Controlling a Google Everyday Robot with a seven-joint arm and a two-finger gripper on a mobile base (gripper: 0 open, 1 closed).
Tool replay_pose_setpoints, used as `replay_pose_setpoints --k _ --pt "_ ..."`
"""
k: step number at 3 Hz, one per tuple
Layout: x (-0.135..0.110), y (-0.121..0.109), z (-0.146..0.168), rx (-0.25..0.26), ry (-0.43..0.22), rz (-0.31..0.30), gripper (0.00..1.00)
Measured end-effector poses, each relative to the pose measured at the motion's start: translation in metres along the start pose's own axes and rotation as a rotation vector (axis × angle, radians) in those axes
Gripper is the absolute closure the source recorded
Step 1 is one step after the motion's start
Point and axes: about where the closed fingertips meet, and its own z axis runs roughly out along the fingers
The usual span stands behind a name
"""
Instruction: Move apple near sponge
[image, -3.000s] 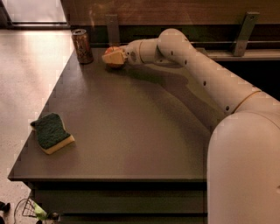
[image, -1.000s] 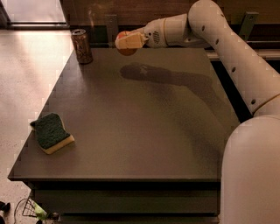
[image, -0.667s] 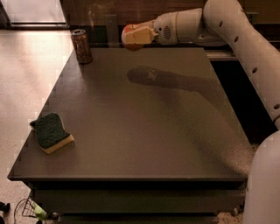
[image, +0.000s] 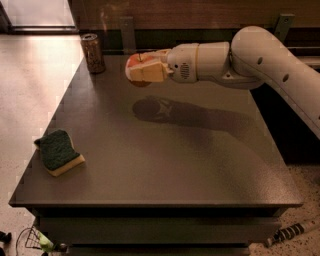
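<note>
In the camera view, your gripper (image: 143, 70) hangs in the air above the far half of the table (image: 175, 165), pointing toward the left side of the picture. Its pale fingers (image: 150, 73) are closed against the apple (image: 135, 62), one across the front of the fruit, so the claw is only as wide as the apple itself. You can see the red-orange skin bulging out above, below and beyond the fingertips, with the short stem showing on top. The apple touches nothing but the claw; its dark shadow (image: 157, 110) lies on the tabletop below and a little toward you, apart from the fruit, which tells you it is held off the surface.

The white arm (image: 260, 55) reaches in from the right edge, roughly level over the table's back right part.

The sponge (image: 57, 151) lies flat near the front left corner of the table, green side up over its yellow base, well apart from the apple and the claw. The brown can (image: 92, 52) stands upright at the far left corner, near the apple but not touching it.
</note>
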Motion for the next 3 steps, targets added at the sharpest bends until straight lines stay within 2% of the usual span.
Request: replay_pose_setpoints --k 1,2,3 --pt "0.021 0.035 0.009 -0.064 0.03 0.015 1.0" --pt "0.042 0.072 0.019 -0.172 0.079 -0.007 1.0" --pt "0.057 0.104 0.027 -0.301 0.084 -0.031 1.0"
